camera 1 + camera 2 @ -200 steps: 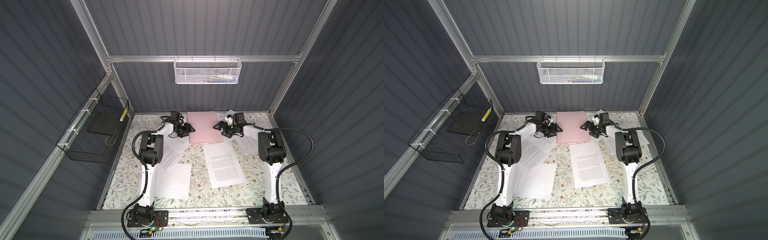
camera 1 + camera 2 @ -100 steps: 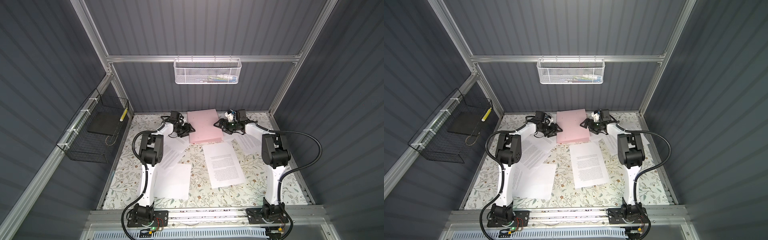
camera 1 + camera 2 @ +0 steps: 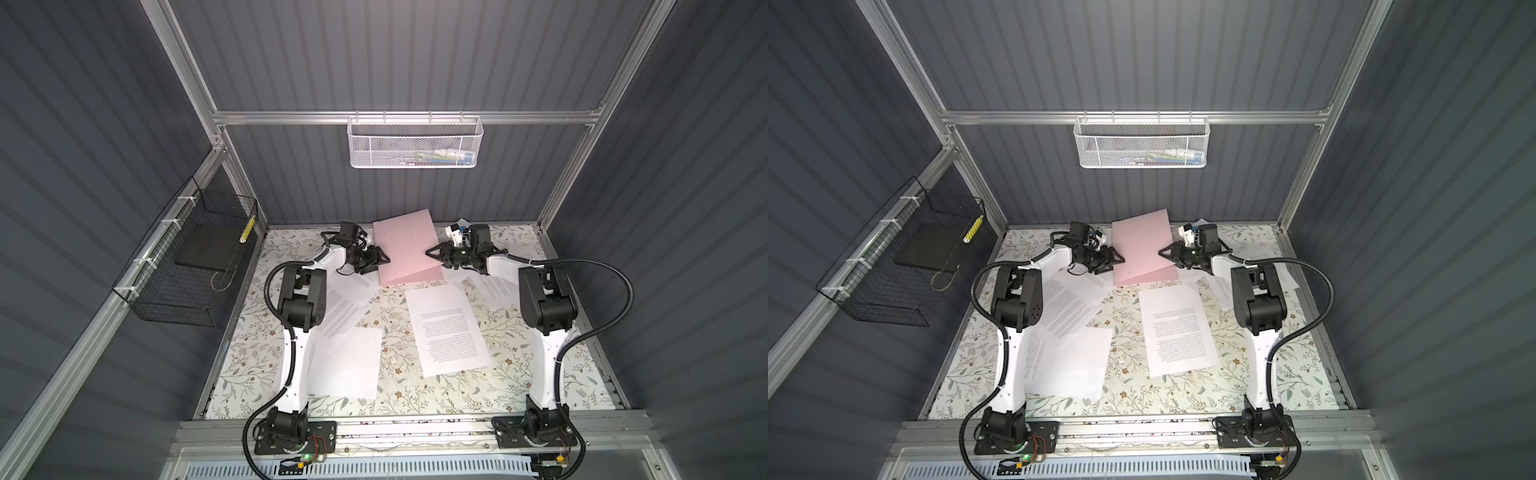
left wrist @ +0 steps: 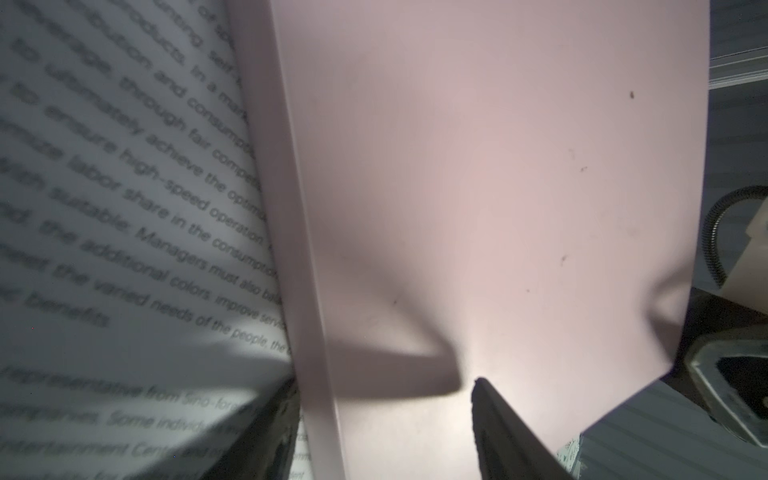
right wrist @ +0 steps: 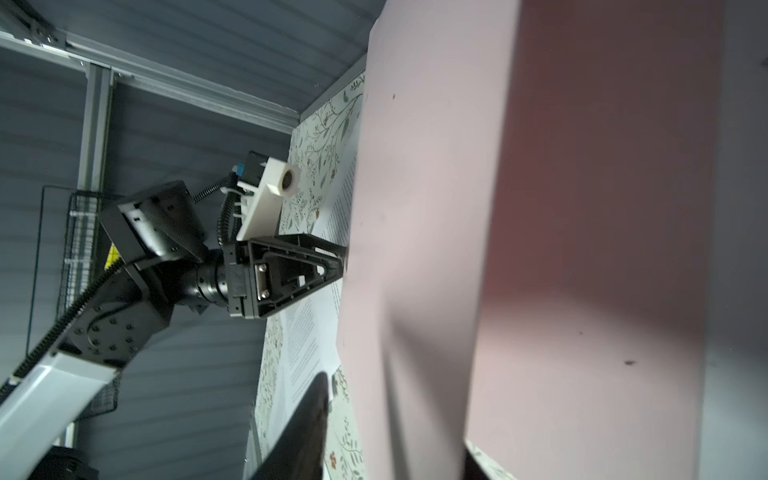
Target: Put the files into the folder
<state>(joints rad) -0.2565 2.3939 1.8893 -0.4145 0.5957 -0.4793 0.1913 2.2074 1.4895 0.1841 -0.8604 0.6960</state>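
- Being pinched by the right gripper, jaws nearly closed: raised cover edge of the folder.
- Opposite edge is being straddled by the left gripper, jaws part-open.

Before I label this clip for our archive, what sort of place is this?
Likely a robot test cell: grey panelled walls on an aluminium frame, left arm and right arm mounted on a rail.

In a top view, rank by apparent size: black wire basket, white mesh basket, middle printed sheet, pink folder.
1. black wire basket
2-3. white mesh basket and middle printed sheet: too alike to rank; the basket hangs nearer the camera
4. pink folder, its cover tilted up
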